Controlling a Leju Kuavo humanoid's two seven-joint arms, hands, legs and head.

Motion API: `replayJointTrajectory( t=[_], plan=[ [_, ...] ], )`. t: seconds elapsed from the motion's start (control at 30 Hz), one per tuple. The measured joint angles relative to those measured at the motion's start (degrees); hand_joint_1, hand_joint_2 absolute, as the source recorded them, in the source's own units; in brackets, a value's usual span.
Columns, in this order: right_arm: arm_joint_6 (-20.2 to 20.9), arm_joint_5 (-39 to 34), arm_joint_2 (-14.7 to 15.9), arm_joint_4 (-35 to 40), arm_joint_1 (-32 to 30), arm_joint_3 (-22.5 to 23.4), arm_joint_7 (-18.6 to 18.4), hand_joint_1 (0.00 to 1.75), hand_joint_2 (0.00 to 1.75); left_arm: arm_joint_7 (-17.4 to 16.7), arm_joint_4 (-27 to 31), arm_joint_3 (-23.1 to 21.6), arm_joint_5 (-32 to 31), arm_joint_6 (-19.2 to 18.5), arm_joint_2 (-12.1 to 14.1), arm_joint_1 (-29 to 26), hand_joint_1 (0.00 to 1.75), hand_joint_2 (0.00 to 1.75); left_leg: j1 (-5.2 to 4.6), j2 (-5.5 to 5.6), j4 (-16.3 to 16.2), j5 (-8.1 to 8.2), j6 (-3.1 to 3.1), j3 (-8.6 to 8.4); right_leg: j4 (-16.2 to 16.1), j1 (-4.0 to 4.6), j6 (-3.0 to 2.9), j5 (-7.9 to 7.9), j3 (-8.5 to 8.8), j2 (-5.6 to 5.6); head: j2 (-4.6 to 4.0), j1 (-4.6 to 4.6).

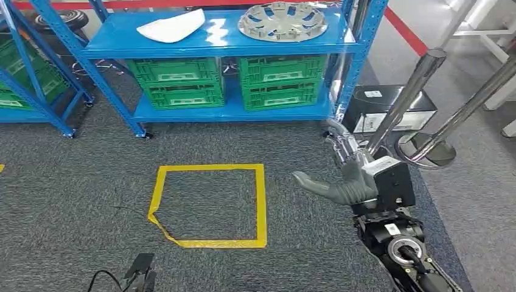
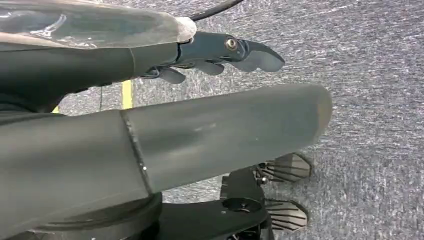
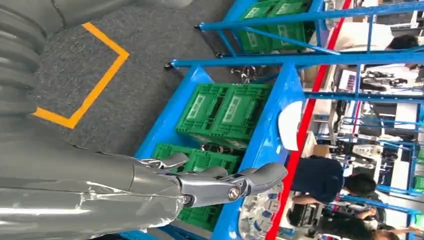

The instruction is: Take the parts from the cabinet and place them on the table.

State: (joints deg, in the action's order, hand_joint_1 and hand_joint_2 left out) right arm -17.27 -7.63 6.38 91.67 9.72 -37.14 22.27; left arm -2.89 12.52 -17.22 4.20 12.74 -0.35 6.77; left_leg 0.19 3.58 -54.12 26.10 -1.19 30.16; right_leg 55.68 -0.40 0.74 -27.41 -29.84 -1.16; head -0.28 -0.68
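A blue shelf cabinet [image 1: 222, 41] stands ahead. On its top shelf lie a white curved part [image 1: 171, 27] and a silver wheel cover [image 1: 283, 21]. My right hand [image 1: 342, 181] is raised over the carpet, short of the cabinet's right post, fingers stretched out and holding nothing. The right wrist view shows that hand [image 3: 210, 182] with straight fingers toward the shelf, where the white part [image 3: 290, 125] and the wheel cover [image 3: 256, 216] lie. My left hand [image 2: 200, 135] hangs low over the carpet, thumb and fingers apart, nothing in it.
Green crates [image 1: 228, 82] fill the cabinet's lower shelf. A yellow tape square [image 1: 210, 204] marks the carpet. Chrome barrier posts [image 1: 414, 91] and a black box [image 1: 389, 106] stand at the right. A second blue rack [image 1: 30, 79] is at the left. People [image 3: 325, 180] are behind the cabinet.
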Motion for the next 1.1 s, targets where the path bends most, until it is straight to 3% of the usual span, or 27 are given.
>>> replayJointTrajectory(
  t=[0.8,0.93,1.0,1.07,1.1],
  plan=[
    [-0.1,-0.2,0.0,0.0,0.1,-0.2,-0.2,0.00,1.75,0.9,0.0,0.0,1.2,0.7,0.0,0.0,0.00,0.00,0.00,0.00,0.0,0.00,0.00,0.00,0.0,0.00,0.00,0.00,0.00,0.00,0.00,0.00],
    [0.0,-0.3,0.0,0.0,0.3,-0.2,-0.2,0.00,1.75,0.7,0.0,0.0,1.4,1.3,0.1,0.0,0.00,0.00,-0.42,-0.03,-0.1,0.31,0.76,0.21,-0.7,-0.30,0.49,0.10,0.03,-0.01,0.00,-0.20],
    [0.0,-0.3,0.0,0.0,0.4,-0.3,-0.2,0.00,1.75,0.6,0.0,-0.1,1.4,1.4,0.0,0.0,0.00,0.00,-0.03,-0.11,1.7,-0.05,1.69,-0.98,0.4,-0.01,1.18,1.64,0.42,-0.01,0.00,-0.28],
    [0.0,-0.3,0.0,0.0,0.6,-0.3,-0.1,0.00,1.75,0.5,0.0,-0.1,1.4,1.4,-0.2,0.0,0.00,0.00,0.29,-0.21,2.6,-0.47,1.73,-2.19,2.6,-0.08,1.50,-0.53,-0.47,0.43,-0.02,-0.24],
    [-0.1,-0.3,0.0,0.0,0.7,-0.4,-0.2,0.00,1.75,0.4,0.0,-0.1,1.4,1.4,-0.2,0.0,0.00,0.00,0.35,-0.25,2.7,-0.46,1.73,-2.23,6.4,-0.18,1.75,-2.65,-2.44,0.45,0.00,0.00]
  ],
)
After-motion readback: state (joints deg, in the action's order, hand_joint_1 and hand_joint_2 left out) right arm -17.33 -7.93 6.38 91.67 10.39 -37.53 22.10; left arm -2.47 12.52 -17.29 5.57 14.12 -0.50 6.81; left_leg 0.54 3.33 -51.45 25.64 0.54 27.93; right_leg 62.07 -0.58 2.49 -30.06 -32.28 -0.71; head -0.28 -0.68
